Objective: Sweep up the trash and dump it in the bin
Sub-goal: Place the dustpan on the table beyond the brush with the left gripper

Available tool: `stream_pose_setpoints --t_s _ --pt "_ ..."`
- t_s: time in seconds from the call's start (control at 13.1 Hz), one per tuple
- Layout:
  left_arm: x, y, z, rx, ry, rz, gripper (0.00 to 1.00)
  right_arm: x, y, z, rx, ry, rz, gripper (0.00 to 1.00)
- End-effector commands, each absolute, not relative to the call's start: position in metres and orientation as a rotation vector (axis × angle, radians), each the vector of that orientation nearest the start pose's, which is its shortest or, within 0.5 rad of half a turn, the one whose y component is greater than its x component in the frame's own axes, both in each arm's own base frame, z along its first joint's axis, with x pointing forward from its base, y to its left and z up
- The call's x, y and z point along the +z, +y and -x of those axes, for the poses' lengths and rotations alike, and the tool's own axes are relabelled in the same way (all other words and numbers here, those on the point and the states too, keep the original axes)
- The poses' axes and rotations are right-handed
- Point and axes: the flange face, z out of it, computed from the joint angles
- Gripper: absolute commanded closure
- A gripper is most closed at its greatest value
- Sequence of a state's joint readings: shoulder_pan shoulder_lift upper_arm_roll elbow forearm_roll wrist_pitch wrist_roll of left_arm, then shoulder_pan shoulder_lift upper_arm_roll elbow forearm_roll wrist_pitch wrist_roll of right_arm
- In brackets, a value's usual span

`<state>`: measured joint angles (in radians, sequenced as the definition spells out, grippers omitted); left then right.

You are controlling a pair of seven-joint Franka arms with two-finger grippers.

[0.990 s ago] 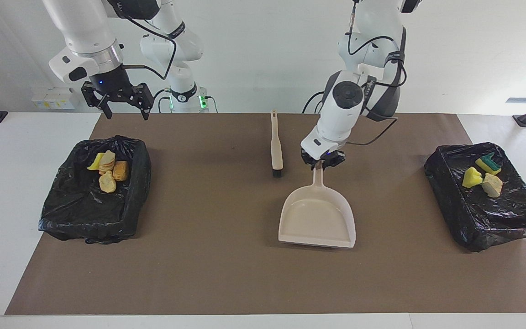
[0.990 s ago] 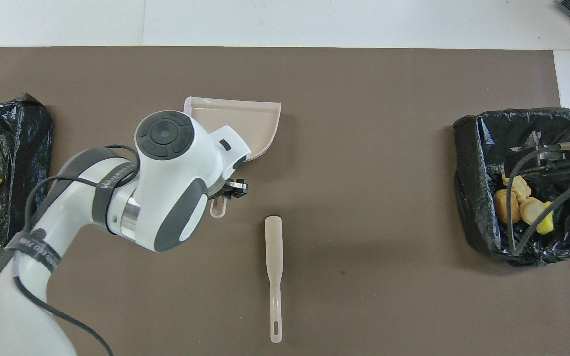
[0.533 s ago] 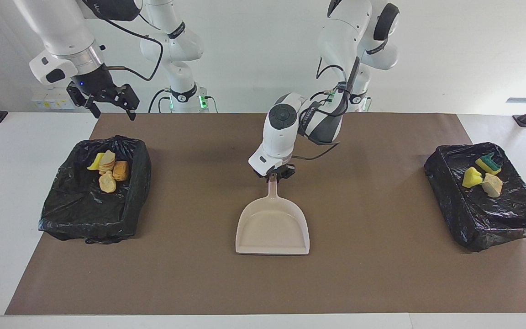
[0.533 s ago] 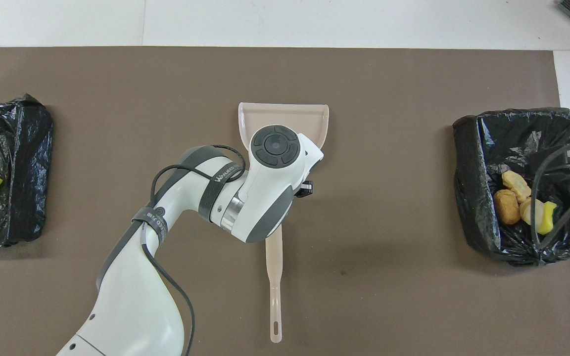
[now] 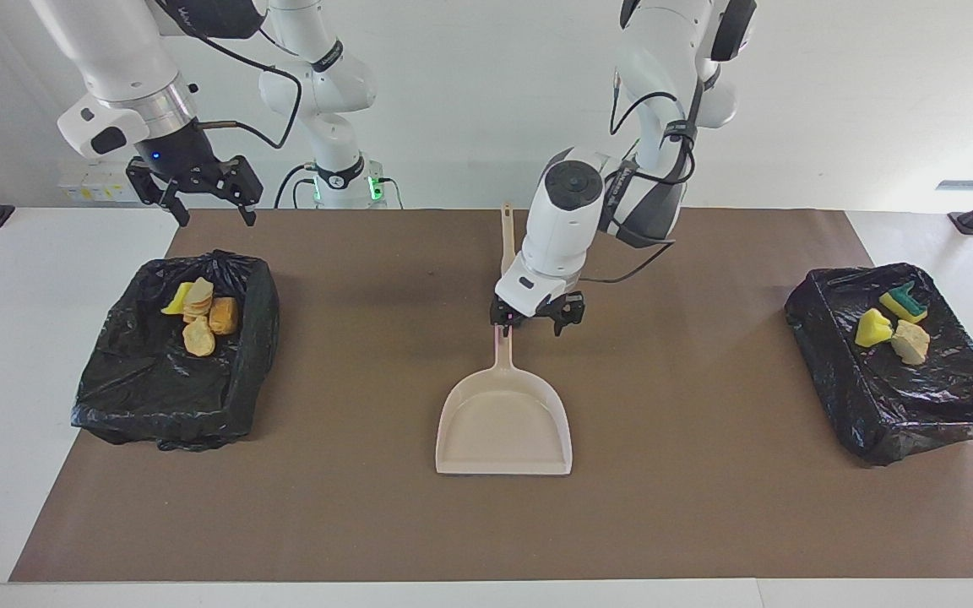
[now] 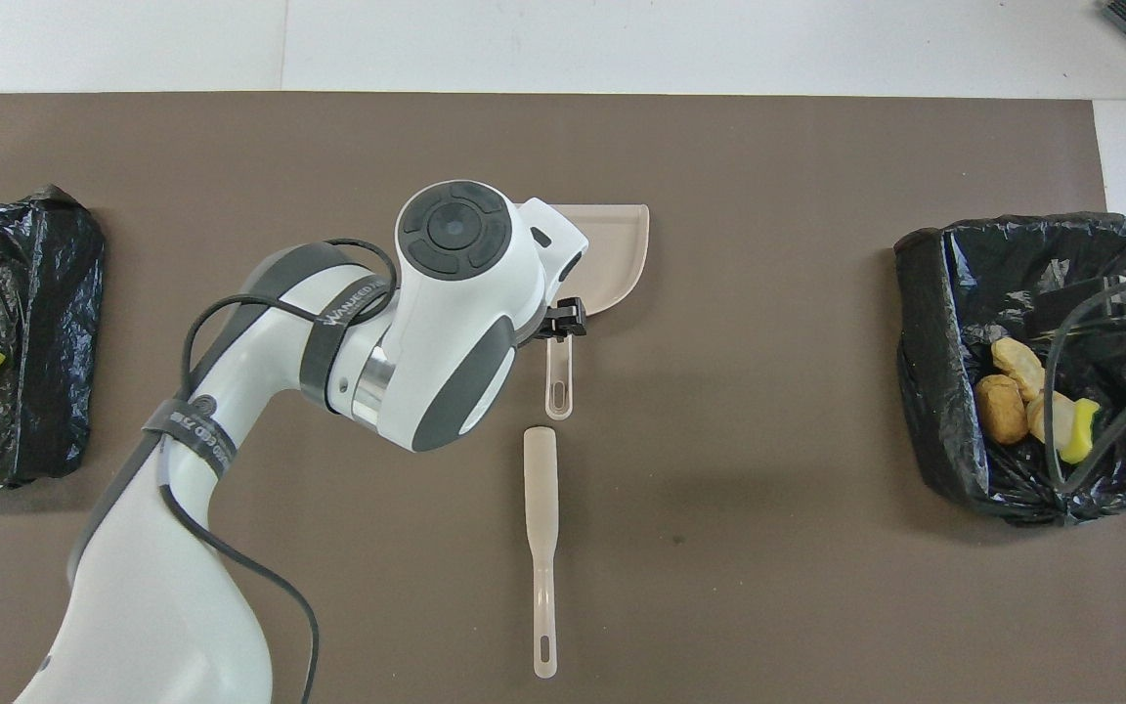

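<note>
The beige dustpan [image 5: 503,422] lies flat mid-mat, its handle toward the robots; it also shows in the overhead view [image 6: 617,259]. My left gripper [image 5: 533,323] is open just above the handle's end, holding nothing. It shows in the overhead view [image 6: 555,330] too. Trash chunks [image 5: 199,317] lie in the black-lined bin [image 5: 260,355] at the right arm's end. My right gripper [image 5: 212,211] is open in the air over that bin's robot-side edge. More chunks [image 5: 892,333] lie in the second bin [image 5: 917,414].
A beige brush [image 6: 541,518] lies on the brown mat, nearer to the robots than the dustpan, in line with its handle. The left arm hides most of the brush in the facing view. A green-and-yellow sponge [image 5: 903,302] is in the second bin.
The left gripper carried the dustpan toward the right arm's end, set it down, then opened and lifted off the handle. The right gripper shifted slightly over its bin.
</note>
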<state>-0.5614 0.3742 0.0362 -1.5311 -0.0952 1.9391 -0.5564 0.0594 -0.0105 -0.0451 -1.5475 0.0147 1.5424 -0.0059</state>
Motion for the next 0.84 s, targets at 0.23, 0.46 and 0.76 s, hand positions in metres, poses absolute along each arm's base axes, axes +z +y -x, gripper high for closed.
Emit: stream_pose_setpoints --t_s 0.23,0.46,0.76 --pt "0.492 -0.223 -0.604 0.033 -0.034 3.224 0.00 0.640 0.006 -0.546 -0.012 -0.037 3.107 0.00" --pt "0.512 -0.161 -0.610 0.045 0.041 3.219 0.00 0.640 0.005 -0.546 -0.015 -0.035 3.107 0.00" --pt "0.549 -0.073 -0.589 0.127 0.300 3.208 0.00 0.640 0.005 -0.546 -0.012 -0.035 3.107 0.00"
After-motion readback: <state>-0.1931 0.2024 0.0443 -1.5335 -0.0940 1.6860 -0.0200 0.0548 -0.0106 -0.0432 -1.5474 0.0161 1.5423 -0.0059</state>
